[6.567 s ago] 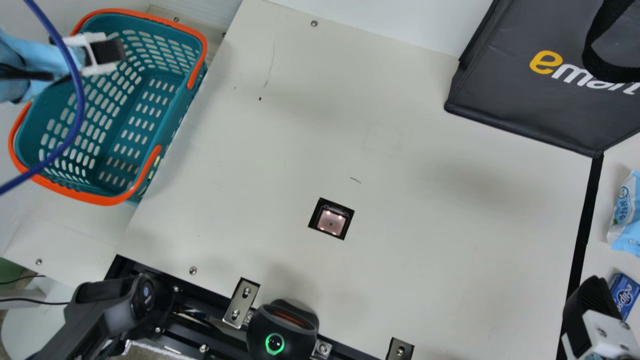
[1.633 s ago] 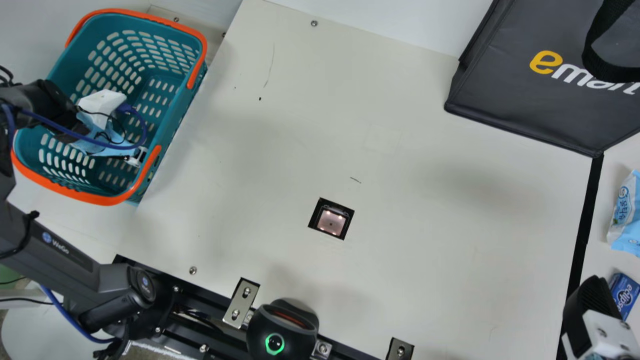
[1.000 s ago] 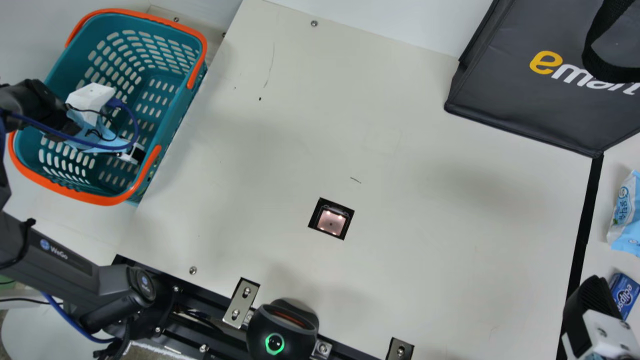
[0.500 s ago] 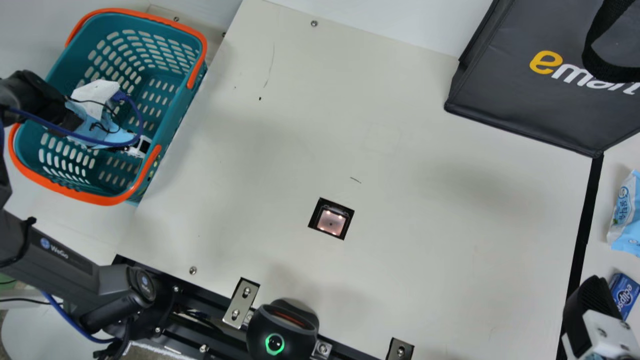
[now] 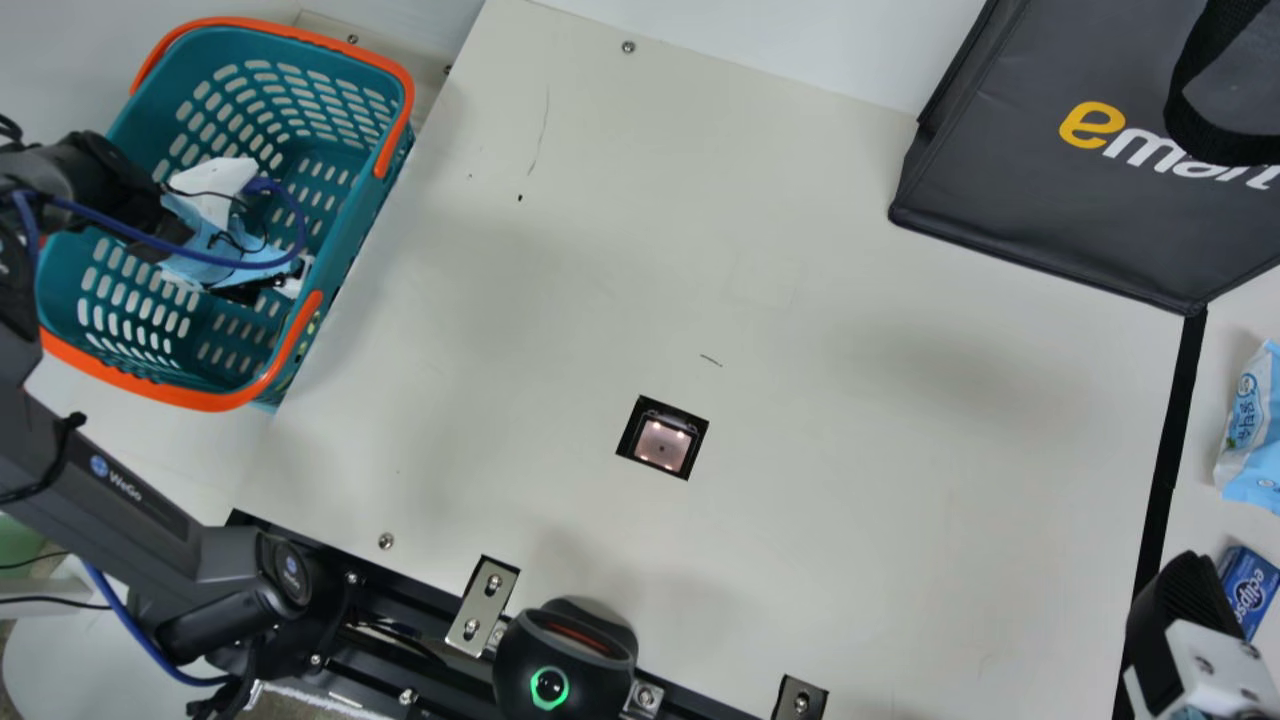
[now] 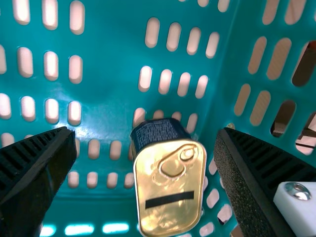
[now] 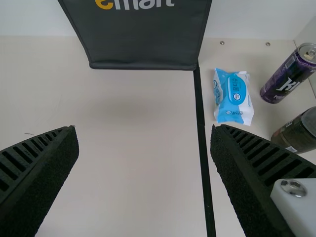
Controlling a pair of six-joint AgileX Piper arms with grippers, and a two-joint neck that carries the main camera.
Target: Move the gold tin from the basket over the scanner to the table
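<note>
Approach to the tin within the basket. The left gripper, a pair of black ribbed fingers, points down inside the teal perforated plastic basket with an orange rim; its fingers stand wide apart and hold nothing. Ahead of the fingertips, in the gap's line but closer to one finger, is the gold metal tin with rounded corners and a ring pull, its dark blue side partly exposed. Its lid faces the wrist camera; whether it lies flat or leans cannot be told.

The wide spread probably serves to let the fingers pass either side of the tin, whose narrow width suits a pinch across its sides. The nearby basket wall likely leaves one finger little room, so a small centring shift seems advisable before closing; otherwise that finger may catch the wall or the tin's edge. The smooth metal may slip if gripped only at its rim.

Well apart from the left gripper, the square lit scanner window is set into the cream table, between basket and right gripper. The latter, wide and without a load, stands off at the far side, presumably to leave the carrying path free.
</note>
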